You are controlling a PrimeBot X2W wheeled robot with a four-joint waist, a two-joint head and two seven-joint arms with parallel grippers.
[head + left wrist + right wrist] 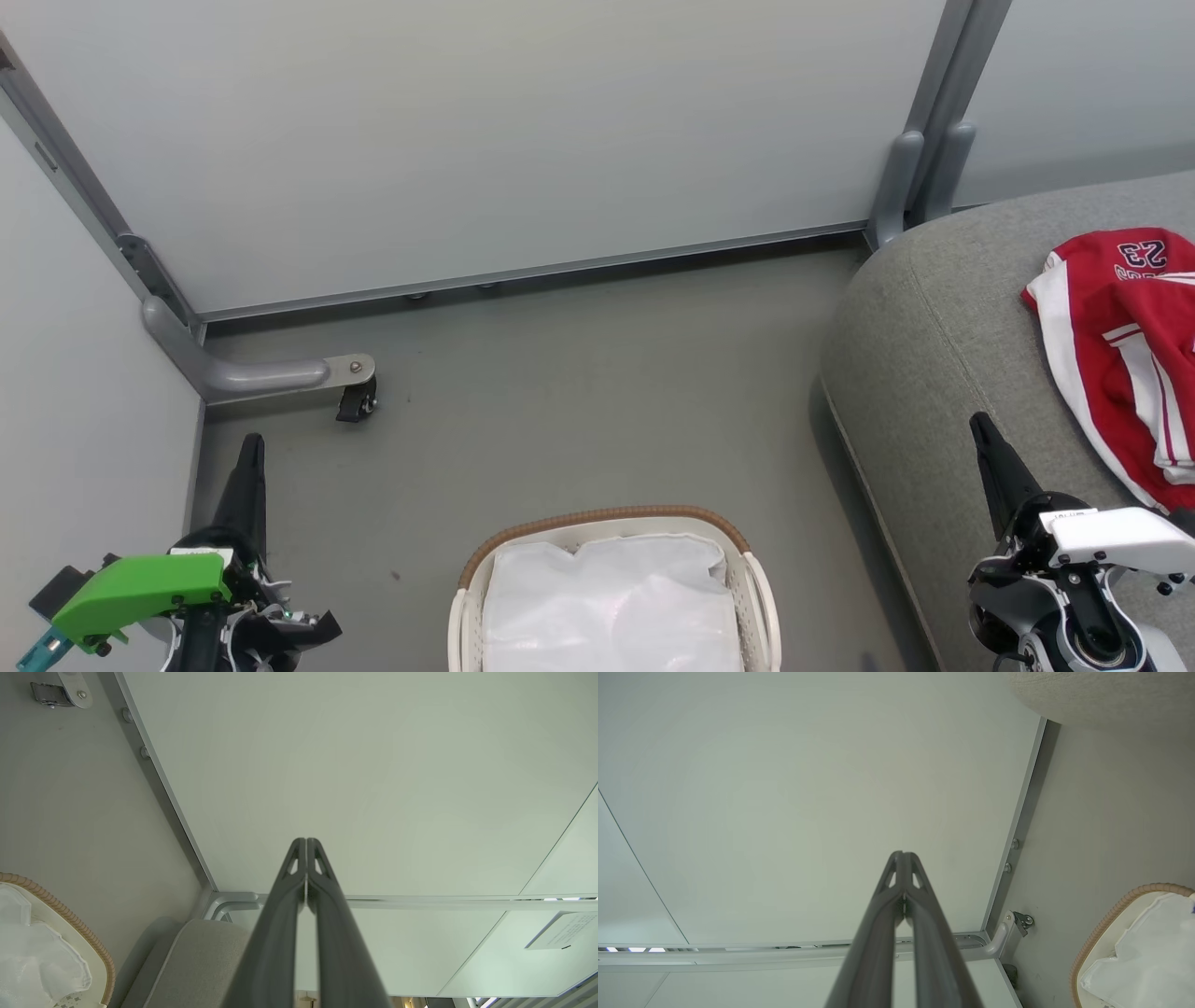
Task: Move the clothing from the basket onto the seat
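Crinkly white liner (pixel 611 607); caster (pixel 356 401) on floor (pixel 579 392).

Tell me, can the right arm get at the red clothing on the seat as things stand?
Probably yes: the right gripper, shut, shows over the seat just beside the clothing, and nothing stands between them.

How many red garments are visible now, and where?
1, apparently: the jersey printed 23, with a striped sleeve, lying on the seat. The picture's edge may hide more.
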